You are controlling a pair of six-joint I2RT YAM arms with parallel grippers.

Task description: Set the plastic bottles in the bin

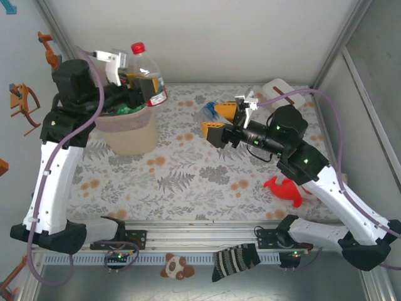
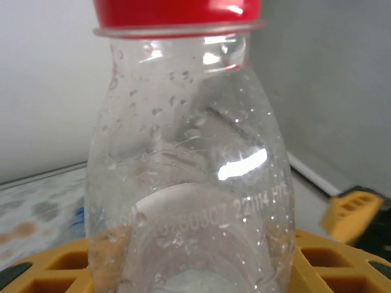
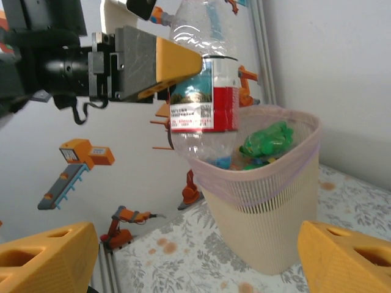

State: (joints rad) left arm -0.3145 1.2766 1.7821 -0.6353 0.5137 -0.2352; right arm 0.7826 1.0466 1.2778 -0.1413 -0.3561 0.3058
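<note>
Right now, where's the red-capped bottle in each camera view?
Top external: upper left, red-capped bottle over the bin.
Left wrist: bottle at centre, close up, cap at the top edge.
Right wrist: upper middle, bottle with its base at the bin's rim.
Shared landmark: the pink-lined bin under the bottle.

Cream bin (image 1: 133, 137) with pink liner, green bottles (image 3: 267, 139) inside, clear red-capped bottle (image 1: 147, 75), red label, upright above the rim
</note>
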